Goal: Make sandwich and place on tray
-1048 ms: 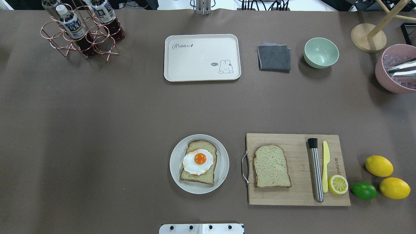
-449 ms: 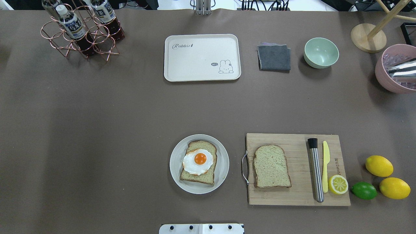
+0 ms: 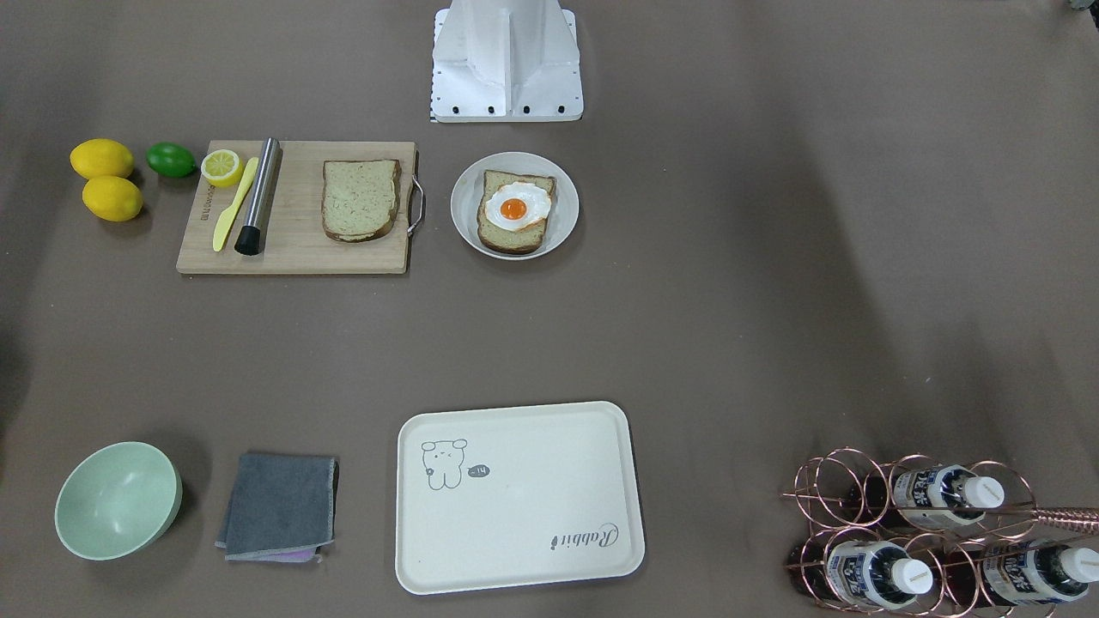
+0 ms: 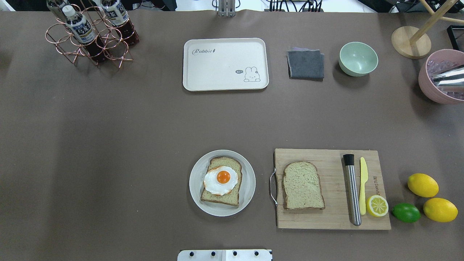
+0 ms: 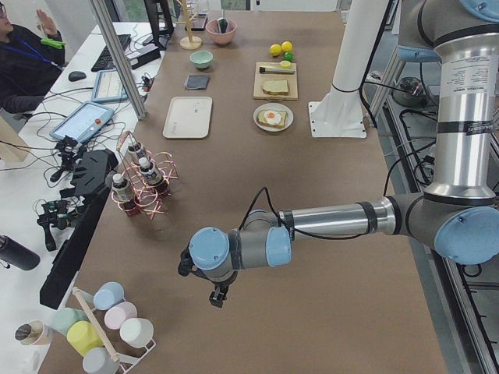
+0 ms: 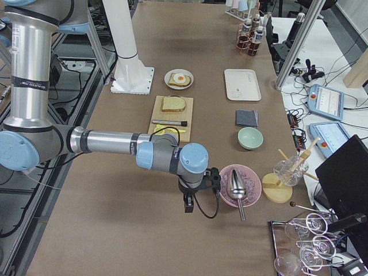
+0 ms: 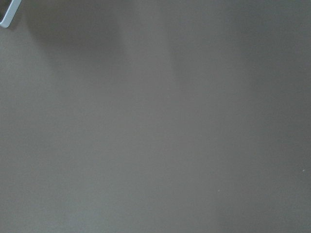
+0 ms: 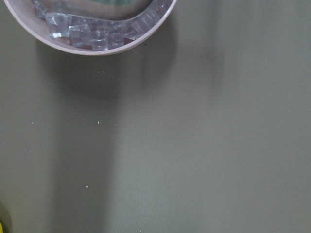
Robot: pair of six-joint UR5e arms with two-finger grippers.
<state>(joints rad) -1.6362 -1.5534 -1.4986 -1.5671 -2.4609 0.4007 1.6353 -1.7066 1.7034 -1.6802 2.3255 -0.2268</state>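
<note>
One bread slice topped with a fried egg lies on a round white plate near the robot's base. A second bare slice lies on the wooden cutting board to its right. The cream tray sits empty at the far middle. My left gripper shows only in the exterior left view, far off over bare table; I cannot tell if it is open. My right gripper shows only in the exterior right view, beside the pink bowl; I cannot tell its state.
The board also holds a steel muddler, a yellow knife and a half lemon. Two lemons and a lime lie right of it. A bottle rack, grey cloth, green bowl and pink ice bowl line the far side.
</note>
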